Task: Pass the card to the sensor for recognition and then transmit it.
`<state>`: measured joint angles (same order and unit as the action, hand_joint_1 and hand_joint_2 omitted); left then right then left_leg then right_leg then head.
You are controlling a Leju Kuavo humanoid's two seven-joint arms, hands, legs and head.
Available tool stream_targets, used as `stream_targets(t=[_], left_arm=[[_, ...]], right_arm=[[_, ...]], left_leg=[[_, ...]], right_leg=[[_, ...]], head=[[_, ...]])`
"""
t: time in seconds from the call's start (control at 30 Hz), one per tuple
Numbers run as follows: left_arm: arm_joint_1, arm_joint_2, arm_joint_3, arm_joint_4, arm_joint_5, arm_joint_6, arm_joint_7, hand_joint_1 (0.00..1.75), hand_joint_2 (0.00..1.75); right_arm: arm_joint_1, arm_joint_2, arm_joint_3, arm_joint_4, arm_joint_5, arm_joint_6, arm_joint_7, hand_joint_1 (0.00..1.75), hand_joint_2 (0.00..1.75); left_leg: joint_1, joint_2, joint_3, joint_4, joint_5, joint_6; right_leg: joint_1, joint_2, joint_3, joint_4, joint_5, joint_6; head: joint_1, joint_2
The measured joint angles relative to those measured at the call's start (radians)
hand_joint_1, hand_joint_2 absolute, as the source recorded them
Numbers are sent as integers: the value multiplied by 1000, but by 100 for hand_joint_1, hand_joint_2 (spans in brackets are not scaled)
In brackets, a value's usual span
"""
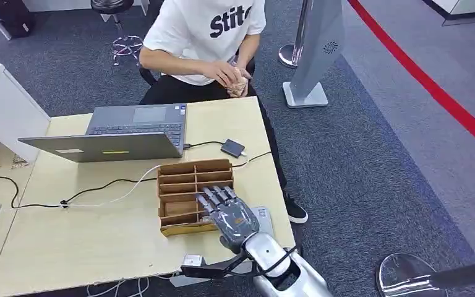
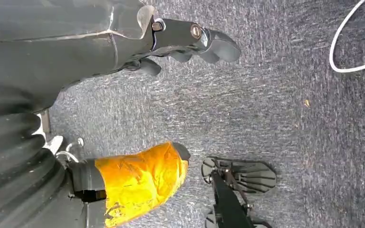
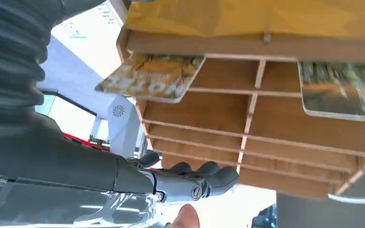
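My right hand (image 1: pixel 232 213) hovers, fingers apart and holding nothing, over the slotted wooden organizer (image 1: pixel 185 182), where two picture-printed cards (image 3: pixel 154 78) stand in compartments.

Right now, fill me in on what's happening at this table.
The robot's right hand is stretched over the wooden card rack on the table, fingers spread above its compartments, holding nothing yet. The right wrist view shows two picture cards sitting in the rack's slots. The left hand hangs over the carpet. A person sits across the table behind a laptop, and a small black sensor lies cabled beside it.
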<state>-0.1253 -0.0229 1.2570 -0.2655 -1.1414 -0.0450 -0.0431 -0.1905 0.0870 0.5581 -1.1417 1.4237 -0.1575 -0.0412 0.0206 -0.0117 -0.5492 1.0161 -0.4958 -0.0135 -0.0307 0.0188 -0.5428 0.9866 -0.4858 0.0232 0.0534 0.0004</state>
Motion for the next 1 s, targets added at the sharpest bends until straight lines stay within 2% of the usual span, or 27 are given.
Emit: stream_targets(t=[0.17, 0.2, 0.23, 0.6, 0.67, 0.73, 0.83, 1.0], left_arm=[[0, 1, 6, 0, 0, 0, 0, 0, 175], [0, 1, 6, 0, 0, 0, 0, 0, 175], [0, 1, 6, 0, 0, 0, 0, 0, 175], [0, 1, 6, 0, -2, 0, 0, 0, 175], [0, 1, 6, 0, -2, 0, 0, 0, 175], [0, 1, 6, 0, -2, 0, 0, 0, 175], [0, 1, 6, 0, -2, 0, 0, 0, 175], [0, 2, 6, 0, -5, 0, 0, 0, 175]], right_arm=[[-7, 0, -6, 21, -2, -2, 3, 0, 175], [-8, -1, -7, 24, -3, -3, 3, 82, 175], [-8, -1, -7, 26, -5, -5, 3, 134, 175], [-7, -1, -7, 27, -10, -18, -4, 134, 175], [-8, -1, -7, 27, -10, -21, -4, 155, 175], [-9, -1, -7, 27, -10, -23, -4, 154, 175], [-9, -1, -7, 27, -10, -23, -5, 169, 175], [-9, -1, -7, 27, -10, -26, -8, 171, 175]], left_leg=[[0, 0, 0, 0, 0, 0], [0, 0, 0, 0, 0, 0], [0, 0, 0, 0, 0, 0], [0, 0, 0, 0, 0, 0], [0, 0, 0, 0, 0, 0], [0, 0, 0, 0, 0, 0], [0, 0, 0, 0, 0, 0], [0, 0, 0, 0, 0, 0]], right_leg=[[0, 0, 0, 0, 0, 0], [0, 0, 0, 0, 0, 0], [0, 0, 0, 0, 0, 0], [0, 0, 0, 0, 0, 0], [0, 0, 0, 0, 0, 0], [0, 0, 0, 0, 0, 0], [0, 0, 0, 0, 0, 0], [0, 0, 0, 0, 0, 0]], head=[[0, 0], [0, 0], [0, 0], [0, 0], [0, 0], [0, 0], [0, 0], [0, 0]])
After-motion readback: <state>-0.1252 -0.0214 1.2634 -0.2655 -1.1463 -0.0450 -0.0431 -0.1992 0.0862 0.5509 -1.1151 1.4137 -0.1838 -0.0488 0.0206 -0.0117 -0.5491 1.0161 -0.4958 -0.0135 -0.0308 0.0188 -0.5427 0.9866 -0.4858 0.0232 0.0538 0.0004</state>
